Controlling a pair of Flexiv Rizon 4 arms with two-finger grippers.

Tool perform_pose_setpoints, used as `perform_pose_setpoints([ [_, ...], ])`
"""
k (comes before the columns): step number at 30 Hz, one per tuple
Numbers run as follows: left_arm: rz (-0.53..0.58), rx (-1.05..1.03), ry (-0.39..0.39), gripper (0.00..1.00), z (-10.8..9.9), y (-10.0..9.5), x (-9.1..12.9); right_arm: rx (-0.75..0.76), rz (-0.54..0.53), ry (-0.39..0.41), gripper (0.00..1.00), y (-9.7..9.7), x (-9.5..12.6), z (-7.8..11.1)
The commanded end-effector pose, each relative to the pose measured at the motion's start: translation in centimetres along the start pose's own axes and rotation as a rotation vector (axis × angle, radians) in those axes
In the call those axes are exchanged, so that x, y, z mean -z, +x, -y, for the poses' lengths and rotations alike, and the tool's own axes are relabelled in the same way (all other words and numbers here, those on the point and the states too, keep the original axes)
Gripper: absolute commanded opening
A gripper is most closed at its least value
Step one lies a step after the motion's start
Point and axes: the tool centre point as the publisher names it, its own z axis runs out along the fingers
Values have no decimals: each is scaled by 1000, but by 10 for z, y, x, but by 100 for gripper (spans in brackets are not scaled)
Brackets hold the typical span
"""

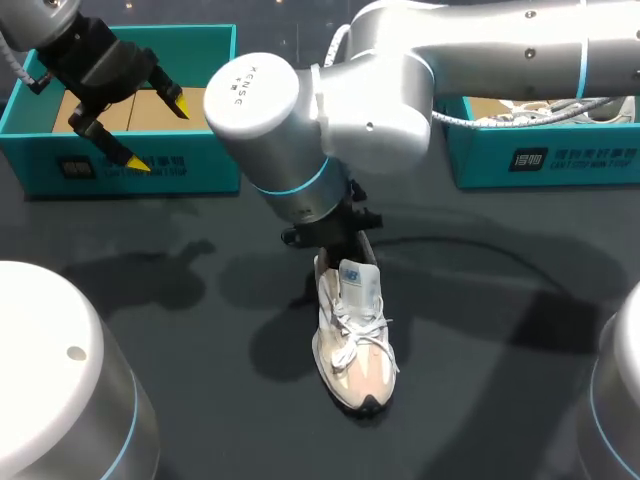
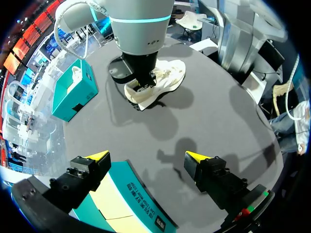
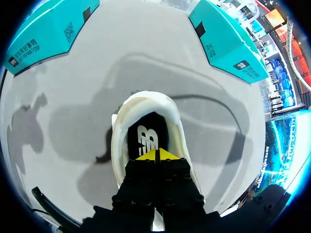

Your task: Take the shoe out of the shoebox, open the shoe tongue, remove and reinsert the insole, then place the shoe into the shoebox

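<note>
Right gripper [image 3: 155, 155] sits inside the shoe [image 3: 146, 101] at the heel opening, its 2 yellow tips pressed together just over the dark insole [image 3: 145, 138]; whether they pinch its edge I cannot tell. The shoe lies alone mid-table [image 1: 480, 300], toe toward the camera. With the left gripper [image 1: 155, 131] spread wide above the teal box [image 1: 30, 150], nothing anchors the shoe, so a pull may drag it along. The thin, flexible insole could slip free. The upper looks soft, with a padded collar and loose laces; the box is stiff card.

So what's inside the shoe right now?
Inside the shoe, a dark insole with a white logo, and the right gripper, tips shut, over it. The toe end is hidden by the gripper.
</note>
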Motion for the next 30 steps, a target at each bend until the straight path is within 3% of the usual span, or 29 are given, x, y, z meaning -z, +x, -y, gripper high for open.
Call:
perform_pose_setpoints([
  [1,-2,-1,-2,100,0,0,0,-28,-23,16,0,4,-20,4],
  [5,-2,-1,-2,100,0,0,0,-24,-25,52,0,9,-31,5],
  [12,-2,-1,-2,100,0,0,0,19,-151,55,0,16,-38,5],
  [18,-2,-1,-2,100,0,0,0,38,-184,37,0,22,-24,1],
  [30,-2,-1,-2,100,0,0,0,48,-153,74,0,9,4,-4],
])
